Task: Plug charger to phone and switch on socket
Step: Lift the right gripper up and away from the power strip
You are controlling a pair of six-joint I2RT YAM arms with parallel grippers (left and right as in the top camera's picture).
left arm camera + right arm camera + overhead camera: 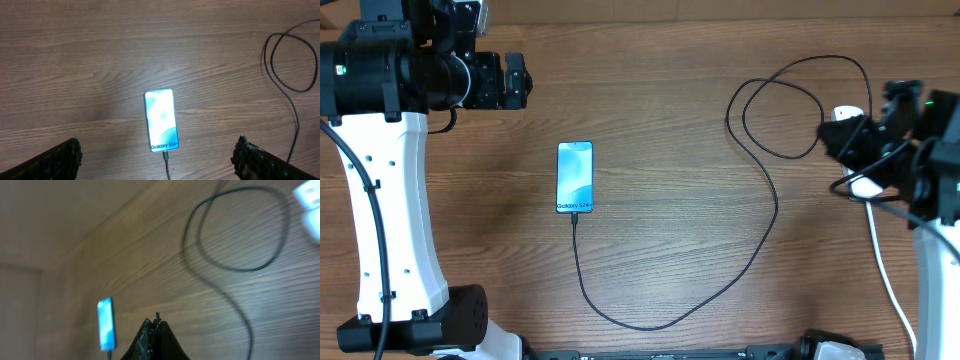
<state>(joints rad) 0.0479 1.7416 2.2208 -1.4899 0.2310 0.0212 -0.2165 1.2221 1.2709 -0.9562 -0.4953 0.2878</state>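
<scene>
**Phone cabled at its near end, socket half hidden by the right arm**

Left tool hangs over the far-left part of the counter, its fingers spread wide and holding nothing. In the left wrist view the two dark fingertips frame the phone from above, well apart from it.

The phone lies flat, left of the counter's middle, with its long sides running from the far edge toward the near edge. Its screen is lit pale blue, and the "Galaxy S24" text sits at the end facing the near edge.

The charger meets the phone at that same near end. From there the thin black cable runs toward the near edge, bends right in a wide curve, climbs toward the far edge and coils into loops near the far-right corner.

The socket lies by the right edge, mostly covered by the right arm, so only white patches show. Whether the charger's plug sits in it, or how the switch stands, I cannot tell. A thick white cord trails from it toward the near-right corner.

The right tool is pinched fully closed with nothing between its fingers, poised above the socket; contact cannot be judged.
</scene>
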